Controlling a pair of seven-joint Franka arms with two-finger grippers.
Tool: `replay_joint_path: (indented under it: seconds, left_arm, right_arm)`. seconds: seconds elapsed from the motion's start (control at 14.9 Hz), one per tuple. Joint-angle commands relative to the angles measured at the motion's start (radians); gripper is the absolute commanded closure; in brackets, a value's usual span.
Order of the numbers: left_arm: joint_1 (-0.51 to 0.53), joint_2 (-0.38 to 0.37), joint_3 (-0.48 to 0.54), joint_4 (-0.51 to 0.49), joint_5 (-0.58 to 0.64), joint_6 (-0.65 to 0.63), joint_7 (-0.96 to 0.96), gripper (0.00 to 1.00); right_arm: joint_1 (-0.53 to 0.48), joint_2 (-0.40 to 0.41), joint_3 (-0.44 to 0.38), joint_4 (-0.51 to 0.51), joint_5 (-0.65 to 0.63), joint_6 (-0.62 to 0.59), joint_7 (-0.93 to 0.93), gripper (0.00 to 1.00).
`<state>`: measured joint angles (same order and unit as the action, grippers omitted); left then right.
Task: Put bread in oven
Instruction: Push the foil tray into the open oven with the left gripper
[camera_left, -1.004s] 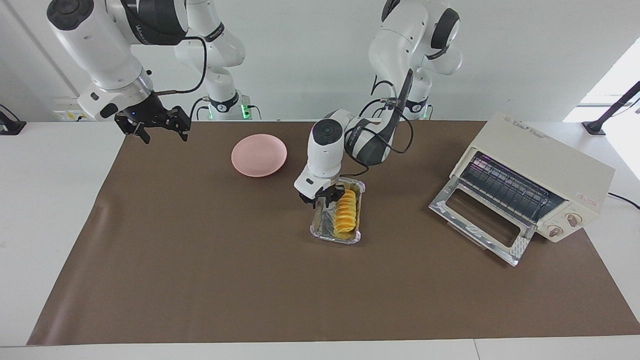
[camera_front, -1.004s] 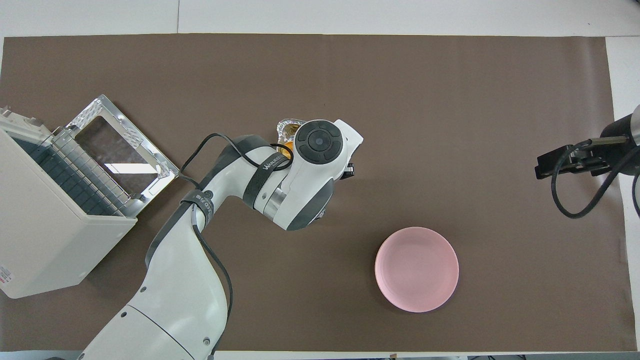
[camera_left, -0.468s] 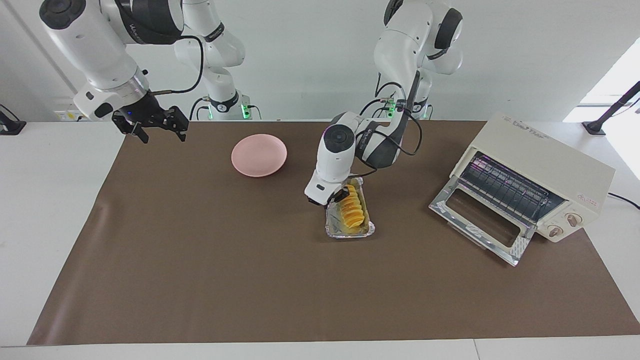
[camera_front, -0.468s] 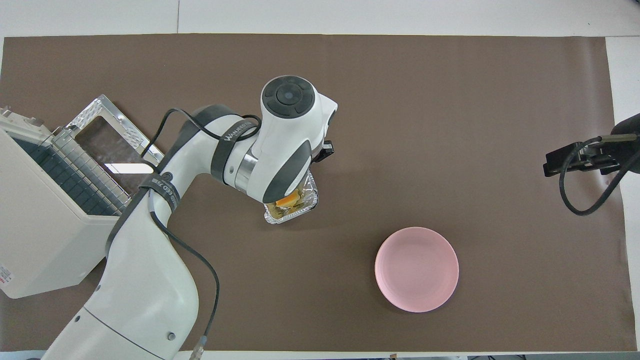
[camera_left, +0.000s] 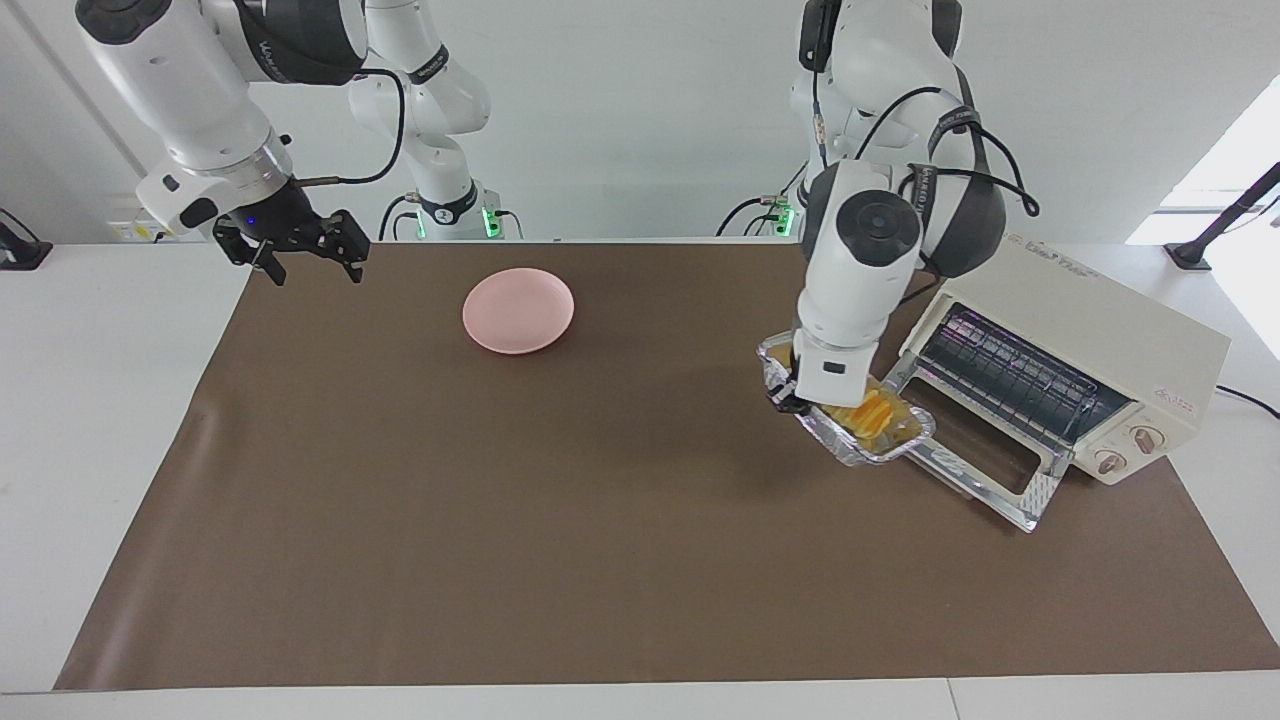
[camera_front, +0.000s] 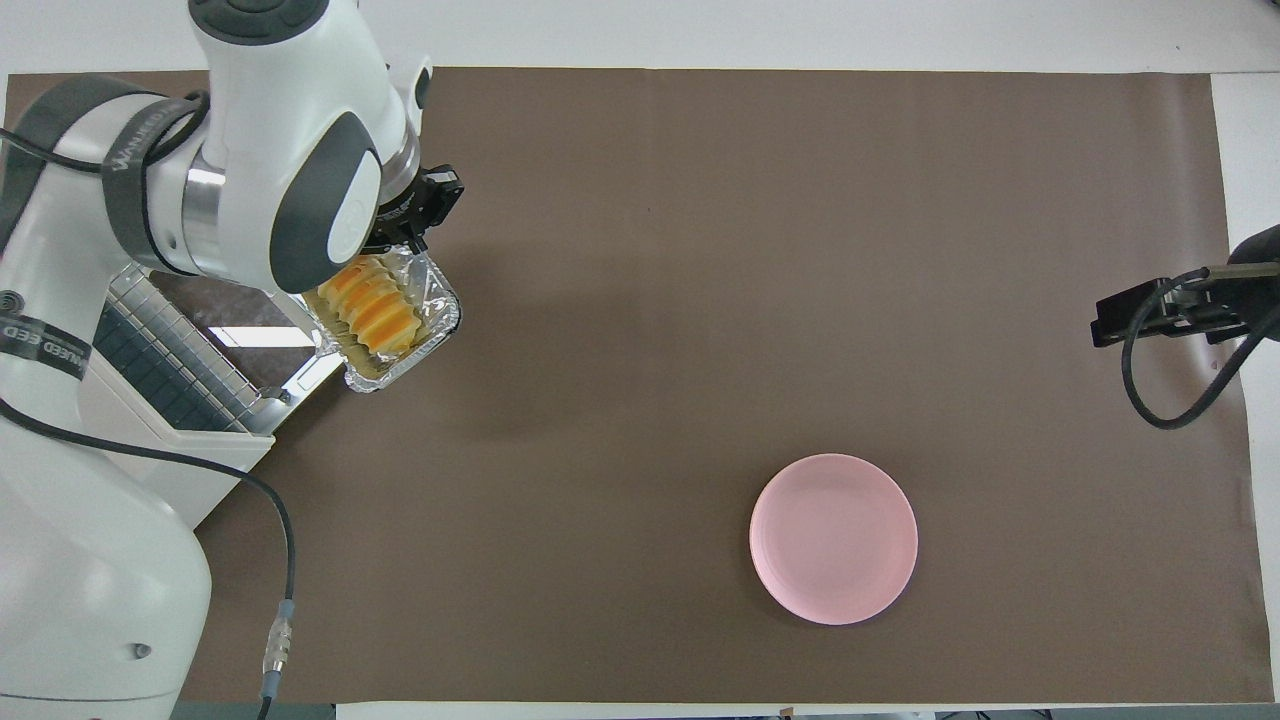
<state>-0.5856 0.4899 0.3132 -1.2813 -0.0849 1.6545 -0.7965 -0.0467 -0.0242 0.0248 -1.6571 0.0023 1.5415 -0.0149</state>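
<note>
Clamped on the rim of a crinkled foil tray, the left gripper holds that tray in the air in front of the oven, its fingertips pinched tight on the tray's long side that faces away from the oven. The bread lies inside the tray, a ridged yellow-orange loaf, and the tray's other long side hangs over the edge of the oven's lowered glass door. From overhead the same tray shows beside the wrist of the left arm, with the bread running along it and the left gripper at the tray's long side away from the oven. The oven stands open at the left arm's end of the table, its wire rack bare. A pink plate sits on the brown mat well apart from the tray, nearer to the robots and toward the right arm's end. The right gripper waits with its fingers spread wide and nothing between them, over the middle of the mat's edge at the right arm's end.
</note>
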Motion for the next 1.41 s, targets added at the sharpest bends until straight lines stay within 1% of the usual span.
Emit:
replay_joint_path:
  seconds: [0.0, 0.2, 0.4, 0.47, 0.54, 0.67, 0.87, 1.07, 1.34]
  left_arm:
    - [0.047, 0.001, 0.053, -0.029, -0.009, 0.008, 0.006, 1.00]
    - [0.133, -0.016, 0.056, -0.082, -0.007, 0.022, 0.034, 1.00]
    - [0.199, -0.017, 0.069, -0.093, 0.014, 0.013, 0.078, 1.00]
    - [0.213, -0.025, 0.070, -0.113, 0.017, 0.004, 0.121, 1.00]
    - [0.216, -0.037, 0.072, -0.139, 0.042, 0.001, 0.149, 1.00]
    - [0.214, -0.069, 0.072, -0.203, 0.137, 0.013, 0.180, 1.00]
    - [0.216, -0.105, 0.075, -0.285, 0.145, 0.025, 0.180, 1.00]
    - [0.214, -0.109, 0.076, -0.305, 0.145, 0.027, 0.172, 1.00]
    - [0.208, -0.135, 0.076, -0.369, 0.148, 0.028, 0.168, 1.00]
  right_arm:
    - [-0.016, 0.013, 0.009, 0.017, -0.010, 0.003, 0.029, 0.00]
    - [-0.016, 0.012, 0.009, 0.016, -0.013, 0.005, 0.029, 0.00]
    - [-0.013, 0.003, 0.009, -0.013, -0.013, -0.003, 0.035, 0.00]
    - [-0.012, 0.001, 0.009, -0.013, -0.013, -0.003, 0.033, 0.00]
    - [-0.013, 0.001, 0.009, -0.013, -0.013, -0.003, 0.032, 0.00]
    - [-0.015, 0.001, 0.009, -0.013, -0.013, -0.006, 0.026, 0.00]
    - [-0.013, 0.000, 0.009, -0.013, -0.013, -0.011, 0.024, 0.00]
    - [-0.013, 0.000, 0.009, -0.013, -0.013, -0.011, 0.024, 0.00]
    - [-0.013, 0.000, 0.009, -0.013, -0.015, -0.011, 0.024, 0.00]
